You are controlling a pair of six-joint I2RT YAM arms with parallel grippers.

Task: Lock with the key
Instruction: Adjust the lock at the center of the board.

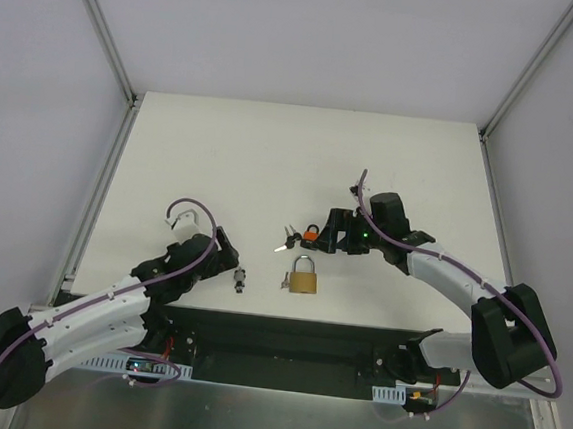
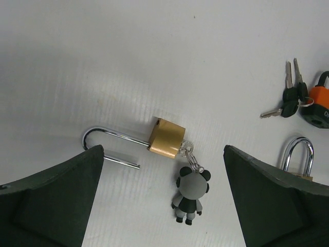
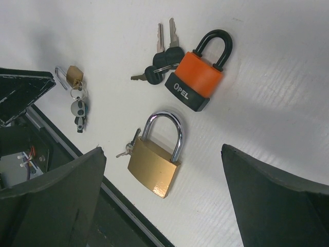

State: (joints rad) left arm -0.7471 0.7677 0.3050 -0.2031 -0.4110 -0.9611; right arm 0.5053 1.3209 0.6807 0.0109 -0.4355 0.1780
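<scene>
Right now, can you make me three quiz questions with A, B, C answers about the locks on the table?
1. Where do the black keys lie?
A. right next to the orange lock
B. inside a box
C. on the floor

2. How many locks are there?
A. two
B. five
C. three

3. The small gold lock with the panda on it is:
A. shut
B. open
C. snapped in half

Answers:
1 A: the keys lie just beside the orange lock.
2 C: there is the orange one, the small gold one and the big gold lock.
3 B: one end of its metal loop is out of the body.
</scene>
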